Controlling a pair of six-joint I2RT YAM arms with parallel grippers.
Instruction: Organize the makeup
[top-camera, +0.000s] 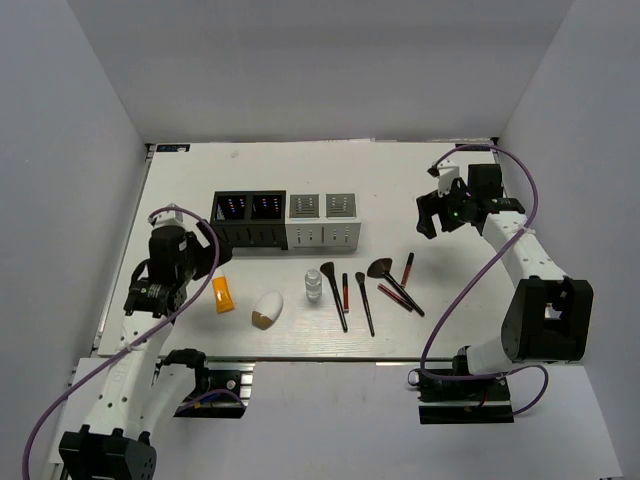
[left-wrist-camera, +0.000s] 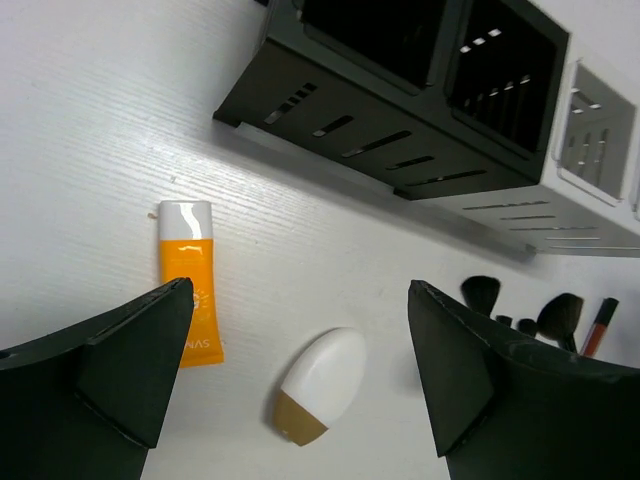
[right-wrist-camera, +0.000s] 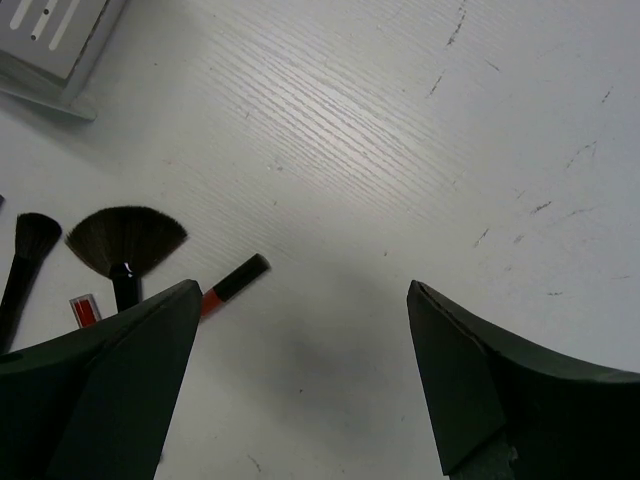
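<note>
Hovering spread and empty beside orange white-capped plastic tube (left-wrist-camera: 188, 280), left gripper (left-wrist-camera: 300, 290) nearer, tube's length square to jaw closing; right gripper (right-wrist-camera: 303, 290) released too.

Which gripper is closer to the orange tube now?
Left. The left gripper hangs open right beside the orange tube, which one finger partly hides in its wrist view; the right gripper is far off, past the black brushes.
</note>
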